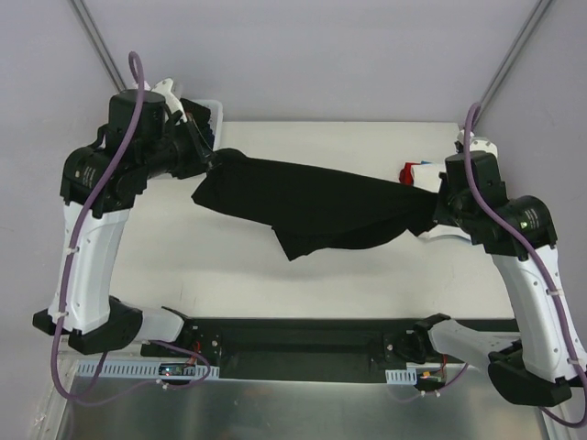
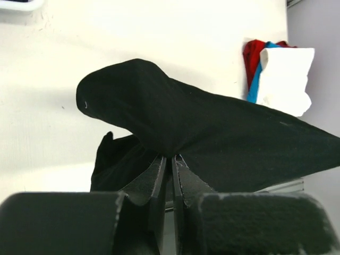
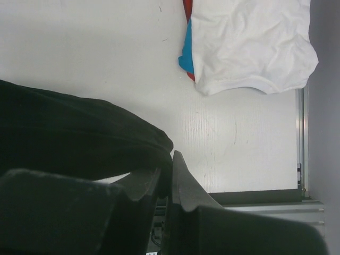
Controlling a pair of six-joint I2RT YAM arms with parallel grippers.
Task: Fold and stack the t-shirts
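Over the counter (image 1: 206,275), the black t-shirt (image 1: 312,206) hangs stretched in the air between both arms. The left tool (image 2: 171,157) is pinched on one edge, the right tool (image 3: 169,162) clenched on the other. This looks like the spreading step. Next, I judge, it needs lowering flat and smooth before any fold. Farther off, a white t-shirt (image 3: 249,42) lies at the counter's far right. No writing is legible.

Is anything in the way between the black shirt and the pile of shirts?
Nothing visible. The black t-shirt hangs stretched between the left gripper and right gripper, both shut on it. Only bare table lies between it and the stack with the white t-shirt on top.
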